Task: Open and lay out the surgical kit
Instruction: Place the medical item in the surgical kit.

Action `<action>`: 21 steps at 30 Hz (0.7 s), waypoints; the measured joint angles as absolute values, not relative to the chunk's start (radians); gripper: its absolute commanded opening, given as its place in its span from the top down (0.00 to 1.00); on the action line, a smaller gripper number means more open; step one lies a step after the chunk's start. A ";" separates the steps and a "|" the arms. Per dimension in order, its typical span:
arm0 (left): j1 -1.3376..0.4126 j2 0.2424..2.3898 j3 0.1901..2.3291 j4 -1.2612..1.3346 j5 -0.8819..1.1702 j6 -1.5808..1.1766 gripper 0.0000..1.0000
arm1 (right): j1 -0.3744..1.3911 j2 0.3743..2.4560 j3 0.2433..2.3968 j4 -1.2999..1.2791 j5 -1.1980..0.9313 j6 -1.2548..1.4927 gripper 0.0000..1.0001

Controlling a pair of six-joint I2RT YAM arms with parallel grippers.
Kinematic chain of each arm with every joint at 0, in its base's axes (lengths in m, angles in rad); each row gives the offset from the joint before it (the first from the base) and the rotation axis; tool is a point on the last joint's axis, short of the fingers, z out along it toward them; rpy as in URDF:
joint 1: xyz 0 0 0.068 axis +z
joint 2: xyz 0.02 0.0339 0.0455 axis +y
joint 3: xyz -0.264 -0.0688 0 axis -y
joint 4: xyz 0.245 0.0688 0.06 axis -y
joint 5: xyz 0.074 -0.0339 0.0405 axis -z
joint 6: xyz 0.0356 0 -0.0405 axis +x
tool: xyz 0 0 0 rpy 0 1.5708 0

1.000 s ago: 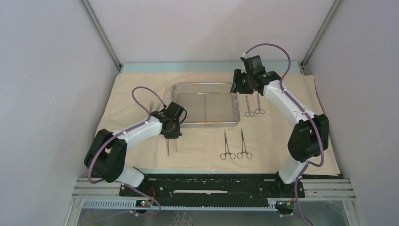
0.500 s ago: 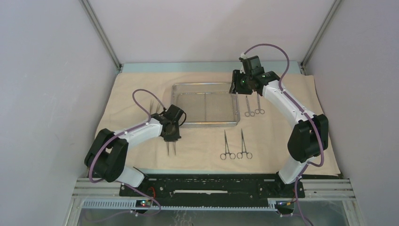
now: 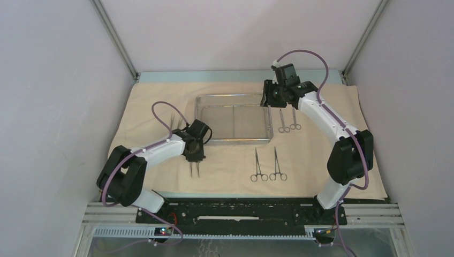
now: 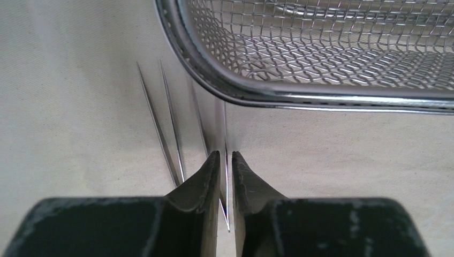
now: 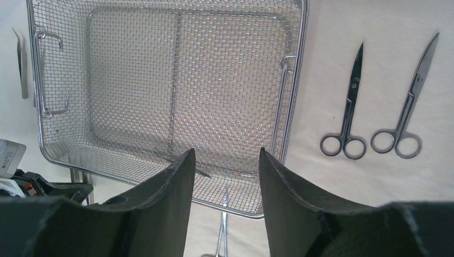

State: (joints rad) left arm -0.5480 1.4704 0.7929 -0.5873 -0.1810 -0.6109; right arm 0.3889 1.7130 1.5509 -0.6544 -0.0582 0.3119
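Tweezers lie between my left gripper's barely parted jaws; my right gripper hangs half open over the tray.

A cloth covers the desk. On it a tray lies centre-back, 2 scissors just right, 2 forceps before its right corner, 2 tweezers before its left corner, 2 more left.

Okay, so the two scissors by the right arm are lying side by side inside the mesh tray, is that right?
Not quite. The two scissors do lie side by side, but on the cloth next to the mesh tray, not inside it. The right wrist view shows this.
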 measured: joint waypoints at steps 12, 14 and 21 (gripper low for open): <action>-0.548 1.418 0.842 -0.672 -0.180 -0.577 0.74 | 0.442 1.731 1.553 -0.655 -0.091 0.236 0.41; -0.548 1.384 0.871 -0.685 -0.175 -0.573 0.73 | 0.458 1.746 1.560 -0.656 -0.105 0.208 0.42; -0.527 1.321 1.031 -0.733 -0.171 -0.538 0.71 | 0.530 1.818 1.587 -0.666 -0.132 0.091 0.41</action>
State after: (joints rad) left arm -0.5270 1.3212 1.0309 -0.7326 -0.1715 -0.5381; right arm 0.5297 1.8179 1.5867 -0.6662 -0.1322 0.0910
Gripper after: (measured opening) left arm 0.287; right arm 0.590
